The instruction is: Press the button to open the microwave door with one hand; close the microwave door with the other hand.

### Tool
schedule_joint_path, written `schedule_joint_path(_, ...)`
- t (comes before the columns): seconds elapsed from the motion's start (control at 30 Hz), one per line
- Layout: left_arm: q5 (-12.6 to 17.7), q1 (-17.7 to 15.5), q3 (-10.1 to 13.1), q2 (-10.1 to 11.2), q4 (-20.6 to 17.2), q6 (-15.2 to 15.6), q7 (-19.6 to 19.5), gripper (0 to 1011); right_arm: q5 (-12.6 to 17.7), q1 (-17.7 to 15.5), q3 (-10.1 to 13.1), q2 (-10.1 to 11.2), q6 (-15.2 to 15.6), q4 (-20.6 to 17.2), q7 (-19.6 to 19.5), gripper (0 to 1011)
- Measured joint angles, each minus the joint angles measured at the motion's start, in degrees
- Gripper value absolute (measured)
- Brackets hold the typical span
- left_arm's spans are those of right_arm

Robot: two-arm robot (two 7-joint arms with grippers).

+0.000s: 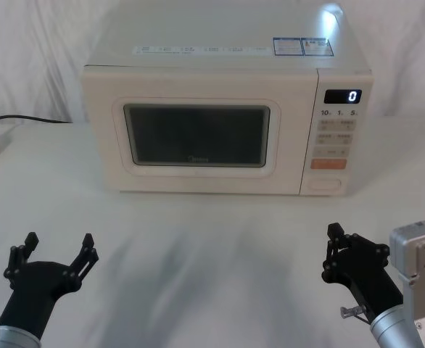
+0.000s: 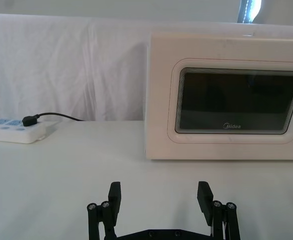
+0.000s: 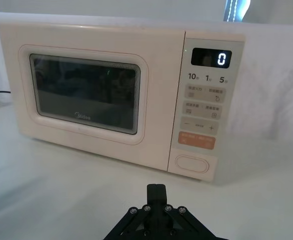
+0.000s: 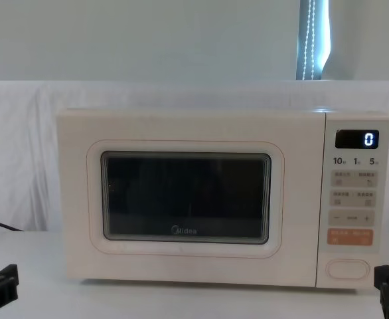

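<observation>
Left gripper (image 1: 59, 248) is hanging low over the near left part of the table (image 1: 212, 261), fingers spread wide with nothing between them. You can see both black fingertips clearly from its wrist camera too (image 2: 159, 196), pointed toward the front of the microwave and well short of it. Right gripper (image 1: 344, 243) sits low on the near right side, also well back from the oven. From the head camera its fingers look closed and not grasping anything, though from its own wrist camera (image 3: 156, 191) they line up edge-on, so I'm only fairly sure about that.

Further out, the microwave (image 1: 227, 72) stands square in the middle of the table, facing the robot. The microwave door (image 1: 198, 138) is flush against the body, so it's closed, dark window in the middle with the Midea logo under it. The control panel is the narrow strip on the right, black display (image 1: 342, 96) showing a 0. The button (image 1: 323, 183) is at the very bottom of that strip, right under the orange key (image 1: 328, 164), untouched.

Off to the far left there's a white power strip (image 2: 14, 130) with a black plug in it.
</observation>
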Motion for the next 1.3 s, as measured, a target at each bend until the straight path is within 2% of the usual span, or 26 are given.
schedule_joint_path(0.37, 0.0, 0.0, 0.0, 0.0, 0.0, 0.0, 0.0, 1001, -1.5, 0.3, 1.5, -1.2, 0.8, -0.9, 1.0, 0)
schedule_joint_path(0.63, 0.0, 0.0, 0.0, 0.0, 0.0, 0.0, 0.0, 1001, -2.6, 2.7, 2.3, -1.9, 2.9, 0.1, 2.5, 0)
schedule_joint_path(0.87, 0.0, 0.0, 0.0, 0.0, 0.0, 0.0, 0.0, 1001, -3.5, 5.7, 3.3, -2.9, 4.2, 2.7, 3.5, 0)
schedule_joint_path(1.3, 0.0, 0.0, 0.0, 0.0, 0.0, 0.0, 0.0, 1001, -4.9, 12.3, 5.2, -5.4, 5.5, 10.9, 4.9, 0)
